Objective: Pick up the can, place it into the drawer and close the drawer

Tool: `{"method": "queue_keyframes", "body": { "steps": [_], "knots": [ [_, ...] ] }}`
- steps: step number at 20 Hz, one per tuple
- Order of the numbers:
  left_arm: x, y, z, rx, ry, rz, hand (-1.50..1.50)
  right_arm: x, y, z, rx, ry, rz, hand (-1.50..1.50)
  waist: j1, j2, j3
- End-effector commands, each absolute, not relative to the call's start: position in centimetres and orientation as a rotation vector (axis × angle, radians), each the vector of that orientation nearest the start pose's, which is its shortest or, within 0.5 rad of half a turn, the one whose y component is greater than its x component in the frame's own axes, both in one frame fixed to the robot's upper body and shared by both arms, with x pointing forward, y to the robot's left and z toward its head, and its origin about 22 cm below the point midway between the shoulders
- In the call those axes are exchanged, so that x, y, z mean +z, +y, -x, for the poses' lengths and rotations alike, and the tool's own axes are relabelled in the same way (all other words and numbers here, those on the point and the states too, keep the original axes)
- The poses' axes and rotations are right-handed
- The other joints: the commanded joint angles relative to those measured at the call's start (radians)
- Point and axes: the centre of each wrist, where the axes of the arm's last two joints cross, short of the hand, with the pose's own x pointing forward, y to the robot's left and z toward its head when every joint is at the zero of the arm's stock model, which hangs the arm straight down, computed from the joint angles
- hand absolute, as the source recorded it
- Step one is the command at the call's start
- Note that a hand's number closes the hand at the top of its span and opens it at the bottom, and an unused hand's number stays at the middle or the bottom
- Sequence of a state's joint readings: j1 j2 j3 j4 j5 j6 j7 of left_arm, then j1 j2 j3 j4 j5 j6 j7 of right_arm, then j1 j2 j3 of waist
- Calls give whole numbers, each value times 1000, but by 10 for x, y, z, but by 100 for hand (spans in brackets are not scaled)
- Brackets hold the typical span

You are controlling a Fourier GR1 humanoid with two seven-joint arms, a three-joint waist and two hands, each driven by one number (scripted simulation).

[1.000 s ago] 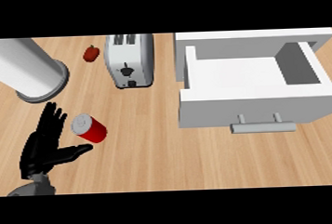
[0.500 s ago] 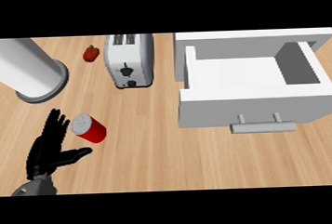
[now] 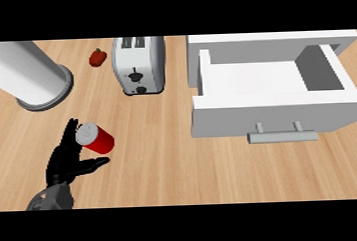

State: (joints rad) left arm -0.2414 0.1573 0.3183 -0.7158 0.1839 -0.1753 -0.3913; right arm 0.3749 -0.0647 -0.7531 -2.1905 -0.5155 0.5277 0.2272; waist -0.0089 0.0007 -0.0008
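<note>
A red can [image 3: 95, 138] with a silver top stands on the wooden counter at the lower left. My left hand [image 3: 68, 159] is open beside it, straight fingers along the can's left side and the thumb sticking out just below it. The white drawer [image 3: 273, 91] at the right is pulled open, its inside bare, with a grey handle [image 3: 282, 136] on its front. My right hand does not show.
A silver toaster [image 3: 139, 65] stands at the top middle, with a small red pepper [image 3: 98, 57] to its left. A large grey cylinder [image 3: 26, 76] fills the upper left corner. Bare wood [image 3: 168, 168] lies between the can and the drawer.
My left hand has edged rightward, closer to the can, fingers now against its left side. The can and the drawer have not moved.
</note>
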Motion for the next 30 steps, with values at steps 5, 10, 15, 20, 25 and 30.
{"method": "queue_keyframes", "body": {
  "steps": [5,10,15,20,25,30],
  "knots": [
    [-142,295,-256,335,-1393,52,-150,104,-396,-66,-91,-1778,190,-150,-3,1,0],
    [-120,302,-284,363,-1381,142,150,112,-383,-63,-100,-1779,179,-150,-2,0,0],
    [-114,298,-288,303,-1420,256,150,104,-389,-67,-97,-1772,161,-150,2,-1,1],
    [-96,277,-305,233,-1472,365,150,109,-383,-59,-93,-1767,197,-150,6,-3,1],
    [-70,269,-305,261,-1540,344,150,117,-371,-58,-116,-1781,179,-150,11,-5,1],
    [-63,256,-304,316,-1567,270,150,121,-367,-42,-135,-1780,178,-150,2,-4,1]
  ]
}}
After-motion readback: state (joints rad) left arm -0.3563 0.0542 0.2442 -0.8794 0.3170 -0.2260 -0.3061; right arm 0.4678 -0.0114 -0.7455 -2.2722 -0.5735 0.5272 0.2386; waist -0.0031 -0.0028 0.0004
